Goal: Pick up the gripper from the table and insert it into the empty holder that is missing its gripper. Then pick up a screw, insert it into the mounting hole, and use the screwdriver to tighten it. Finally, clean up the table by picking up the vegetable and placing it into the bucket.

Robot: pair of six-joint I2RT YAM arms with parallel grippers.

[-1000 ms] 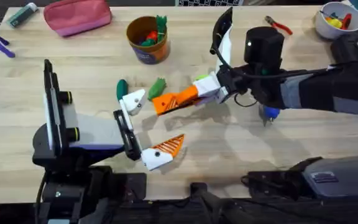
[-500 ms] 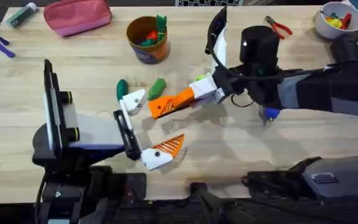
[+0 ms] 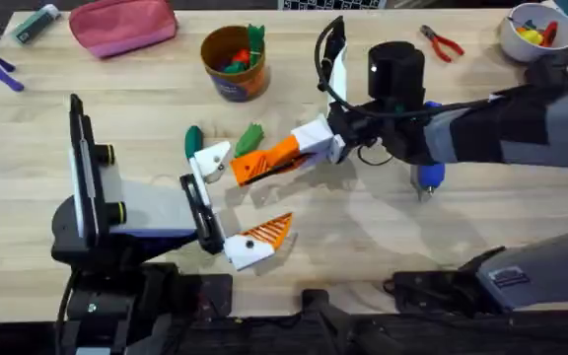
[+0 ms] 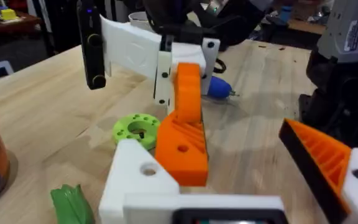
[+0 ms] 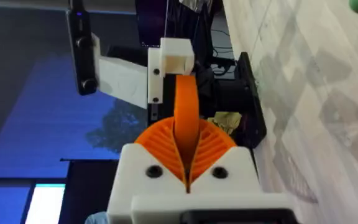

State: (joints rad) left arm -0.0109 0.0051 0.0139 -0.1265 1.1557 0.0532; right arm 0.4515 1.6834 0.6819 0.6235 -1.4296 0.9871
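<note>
Because the holder (image 3: 211, 158) on the left gripper (image 3: 240, 197) has no pad, the right arm reaches across the table (image 3: 383, 247) to bring it one. From above, the right gripper (image 3: 309, 146) is closed on the orange gripper (image 3: 269, 158) and points its free end at the holder. The two look very close, maybe touching. The left gripper is wide open and holds nothing, so the holder has room around it. The screwdriver (image 3: 427, 176) lies by the right arm, ready for later. A green vegetable (image 3: 249, 135) lies just behind the holder, and the bucket (image 3: 233, 61) stands farther back.

From the left wrist, things are much nearer. The orange gripper (image 4: 182, 134) hangs down from the right gripper, and its wide end sits right beside the holder (image 4: 135, 180). I cannot tell if it has started to slide in. A hole shows on top of the holder, likely for the screw. A green disc (image 4: 137, 127) lies on the table behind, which is hard to see from above.

From the right wrist, the two orange pads (image 5: 213, 146) squeeze the orange gripper (image 5: 185, 106) from both sides. It lines up straight with the holder (image 5: 176, 56) beyond it. That straight line is not easy to judge from above.
</note>
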